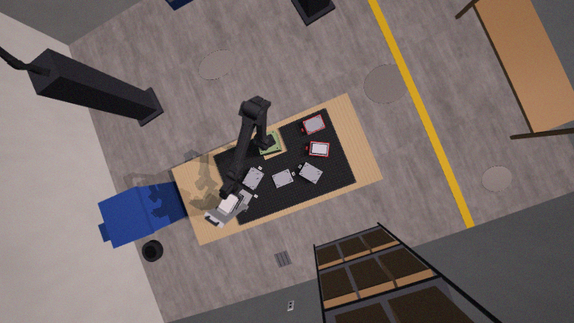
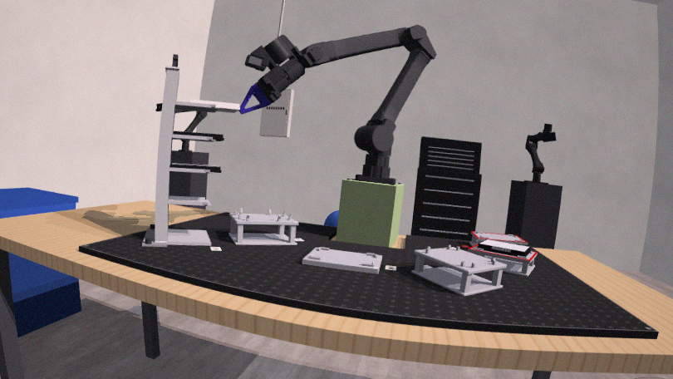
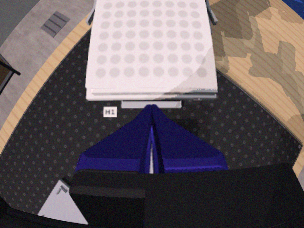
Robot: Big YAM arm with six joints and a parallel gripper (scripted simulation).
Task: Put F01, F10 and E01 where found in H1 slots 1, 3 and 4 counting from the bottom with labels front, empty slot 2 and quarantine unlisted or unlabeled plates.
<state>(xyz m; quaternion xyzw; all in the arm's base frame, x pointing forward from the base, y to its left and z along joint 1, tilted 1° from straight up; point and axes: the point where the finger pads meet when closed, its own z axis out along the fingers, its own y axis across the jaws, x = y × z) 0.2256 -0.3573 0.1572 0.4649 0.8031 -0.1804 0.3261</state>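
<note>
The plate hotel H1 (image 2: 168,155) (image 1: 212,218) stands at the left end of the black mat. A white well plate (image 2: 207,102) (image 3: 152,29) (image 1: 227,203) lies flat on its top shelf, short end toward me. My gripper (image 2: 242,110) (image 3: 151,112) is shut and empty. Its blue tip is level with that plate's front end and touches it or nearly does. The plate's front face is hidden, so no label shows. The lower shelves (image 2: 198,136) (image 2: 195,168) look dark and thin; I cannot tell what lies on them.
Three grey nests (image 2: 263,221) (image 2: 342,258) (image 2: 459,263) stand on the mat (image 2: 282,282). Two red-framed quarantine nests (image 1: 313,124) (image 1: 319,149) are at the right; one holds a plate (image 2: 501,244). The arm's green base (image 2: 369,211) is behind. A grey panel (image 2: 277,117) hangs behind the gripper.
</note>
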